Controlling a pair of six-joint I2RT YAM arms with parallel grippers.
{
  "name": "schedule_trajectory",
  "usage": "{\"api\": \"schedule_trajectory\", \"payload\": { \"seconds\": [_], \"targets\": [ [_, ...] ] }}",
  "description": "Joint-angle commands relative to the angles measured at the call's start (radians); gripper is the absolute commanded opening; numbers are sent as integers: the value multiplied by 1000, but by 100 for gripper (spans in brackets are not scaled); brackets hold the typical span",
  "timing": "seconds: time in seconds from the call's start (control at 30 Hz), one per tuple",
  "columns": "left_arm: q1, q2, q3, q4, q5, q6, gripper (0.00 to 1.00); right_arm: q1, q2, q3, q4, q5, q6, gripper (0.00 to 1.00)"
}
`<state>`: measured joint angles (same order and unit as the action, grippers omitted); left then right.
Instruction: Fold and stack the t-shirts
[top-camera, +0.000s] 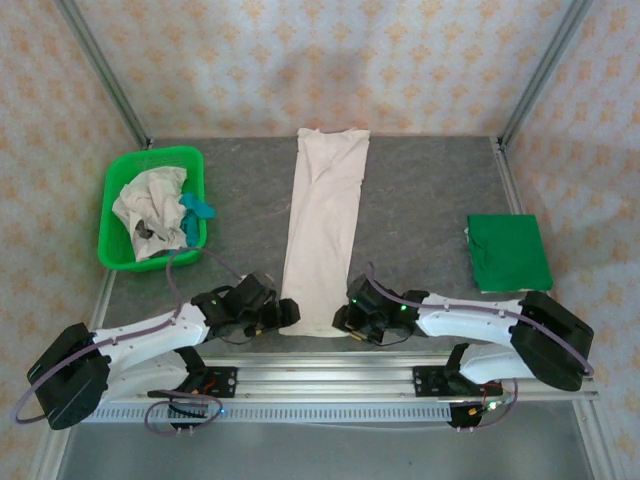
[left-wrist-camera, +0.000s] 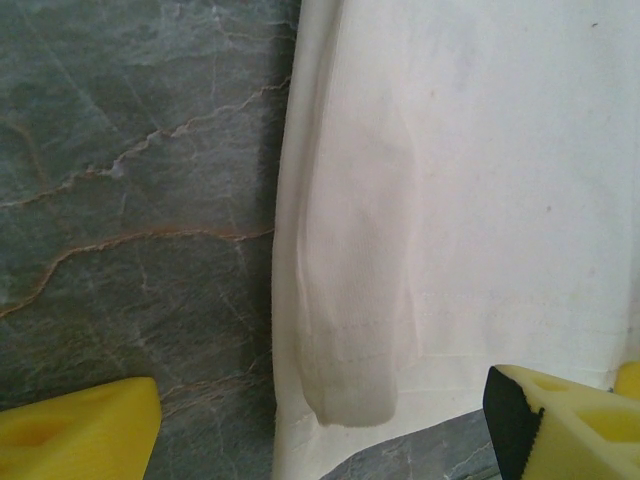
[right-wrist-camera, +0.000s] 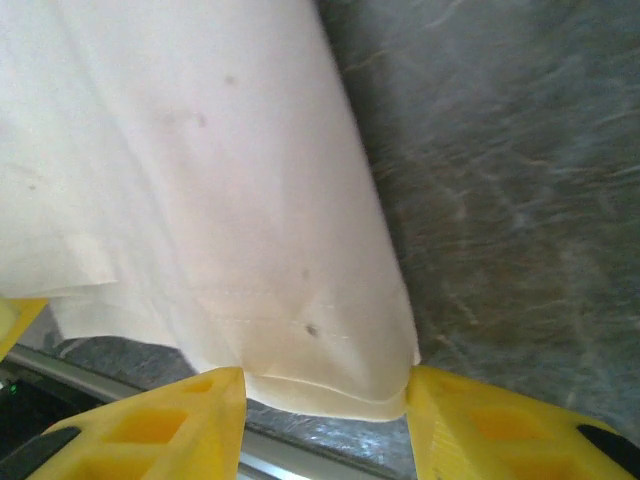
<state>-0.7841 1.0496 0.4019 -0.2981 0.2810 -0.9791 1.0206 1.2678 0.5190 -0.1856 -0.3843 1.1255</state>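
Top external view: the cream shirt (top-camera: 325, 220) is lying lengthwise, stretching away, its near hem sitting between the wide-open, empty left gripper (top-camera: 284, 315) and the half-open right gripper (top-camera: 345, 320) straddling its corner.

Table (top-camera: 430, 180): dark grey top with a marble look, pale and rust veins clear in the left wrist view. Walls (top-camera: 300, 60) on three sides: cream paper with a repeating orange floral motif. Two aluminium posts, left (top-camera: 100, 70) and right (top-camera: 545, 70), slant up from the far corners. Slotted aluminium rail (top-camera: 330, 385) along the near edge. Light soft and even; faint shadow on the back wall.
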Motion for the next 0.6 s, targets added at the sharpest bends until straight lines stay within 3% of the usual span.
{"api": "schedule_trajectory", "payload": {
  "seconds": [0.0,0.27,0.57],
  "targets": [
    [6,-4,-15,20,-1,-14,85,4,-15,24,-2,15,-12,46],
    [6,-8,-14,27,8,-13,85,5,4,18,0,39,-5,49],
    [3,-13,-36,105,55,-36,84,4,75,21,67,33,-17,40]
  ]
}}
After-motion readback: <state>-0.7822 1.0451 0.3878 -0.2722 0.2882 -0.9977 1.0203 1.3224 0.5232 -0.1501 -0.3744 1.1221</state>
